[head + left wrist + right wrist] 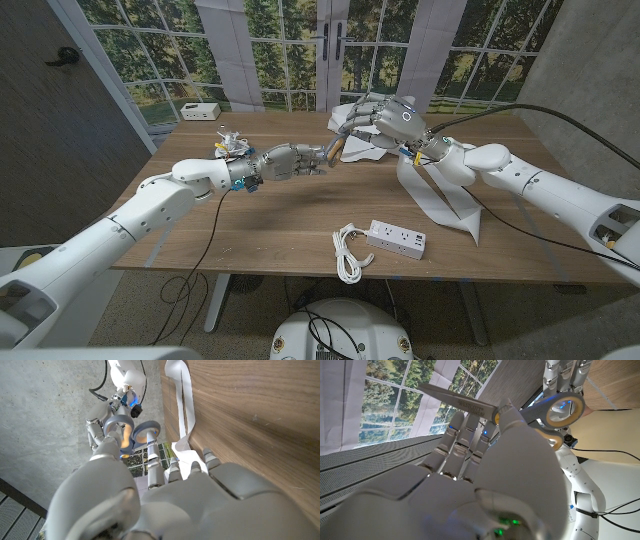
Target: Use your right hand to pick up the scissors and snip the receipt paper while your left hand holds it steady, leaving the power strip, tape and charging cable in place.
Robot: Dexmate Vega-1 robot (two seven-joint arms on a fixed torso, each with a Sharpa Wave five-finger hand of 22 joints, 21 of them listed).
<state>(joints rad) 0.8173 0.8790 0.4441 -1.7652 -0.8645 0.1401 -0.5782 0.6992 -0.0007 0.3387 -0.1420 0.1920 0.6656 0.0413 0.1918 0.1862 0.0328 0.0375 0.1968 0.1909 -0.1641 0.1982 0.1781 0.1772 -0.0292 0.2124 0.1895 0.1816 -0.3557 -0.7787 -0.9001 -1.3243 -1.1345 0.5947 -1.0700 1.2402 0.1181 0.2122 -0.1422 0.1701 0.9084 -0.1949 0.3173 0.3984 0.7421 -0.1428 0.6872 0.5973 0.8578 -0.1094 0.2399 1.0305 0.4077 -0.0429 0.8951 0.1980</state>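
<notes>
The scissors (341,147), with grey handles lined in orange, hang above the table between my two hands. My right hand (388,120) grips them around the blades; in the right wrist view its thumb (504,412) lies over the blades (457,403), and the handles (561,414) point toward the left hand. My left hand (293,160) reaches out level, its fingertips at the handles (131,435). It does not grip them. The white receipt paper (436,196) trails from under the right hand across the table toward the front right.
A white power strip (397,238) and a coiled white charging cable (348,252) lie near the front edge of the table (270,225). A small white box (200,110) stands at the back left. Something small and crumpled (231,146) sits by my left wrist.
</notes>
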